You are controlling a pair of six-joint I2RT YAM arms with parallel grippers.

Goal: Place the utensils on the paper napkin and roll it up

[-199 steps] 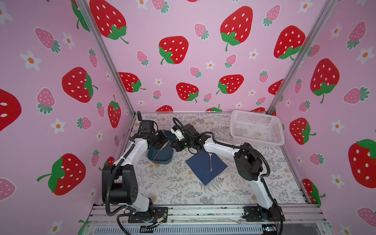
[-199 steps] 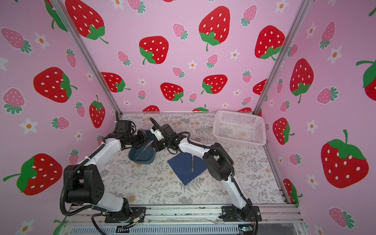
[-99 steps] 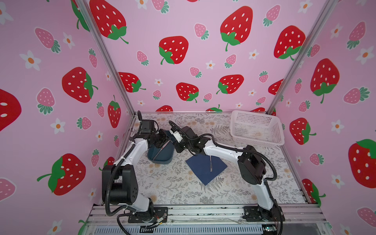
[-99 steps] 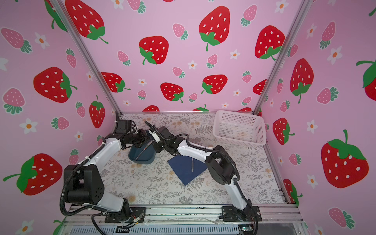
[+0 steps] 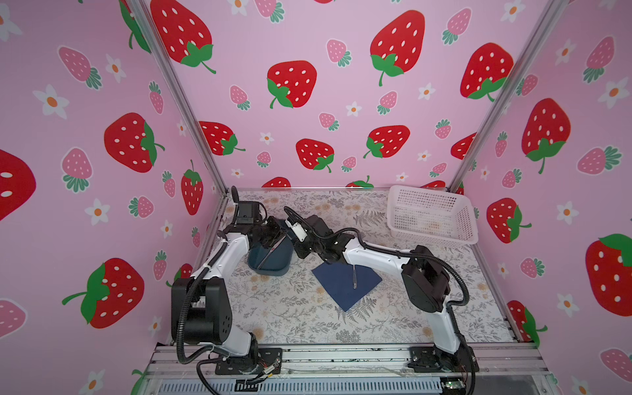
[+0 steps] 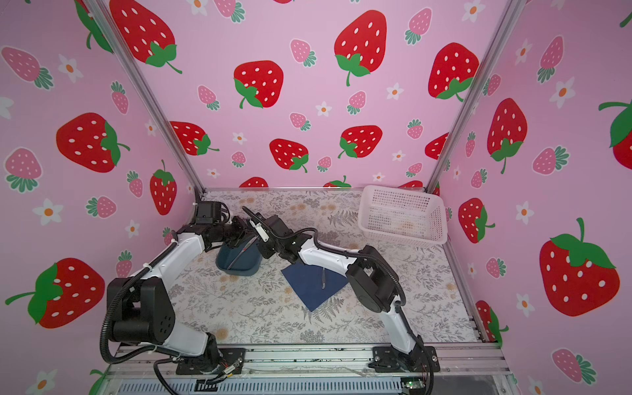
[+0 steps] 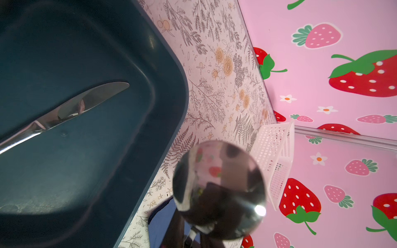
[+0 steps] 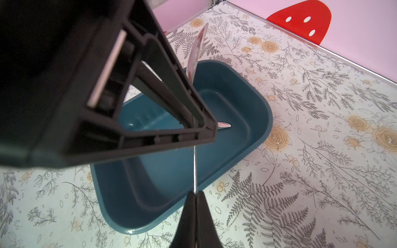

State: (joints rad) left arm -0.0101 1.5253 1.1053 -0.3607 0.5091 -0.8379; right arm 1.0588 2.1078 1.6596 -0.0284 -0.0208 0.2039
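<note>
Two grippers meet over the teal tub (image 8: 266, 111): right gripper (image 8: 195, 193), edged closer, clamps the spoon (image 8: 196, 49) handle; whether left gripper (image 8: 197, 126) still pinches it is unclear. The fork (image 5: 354, 277) stays on the paper napkin (image 5: 337, 285), knife (image 7: 75, 107) inside the teal tub.

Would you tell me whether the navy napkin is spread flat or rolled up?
Spread flat: the napkin lies unrolled, one utensil on it.

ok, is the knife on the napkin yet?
No, the knife lies inside the dark teal tub, as the left wrist view shows.
</note>
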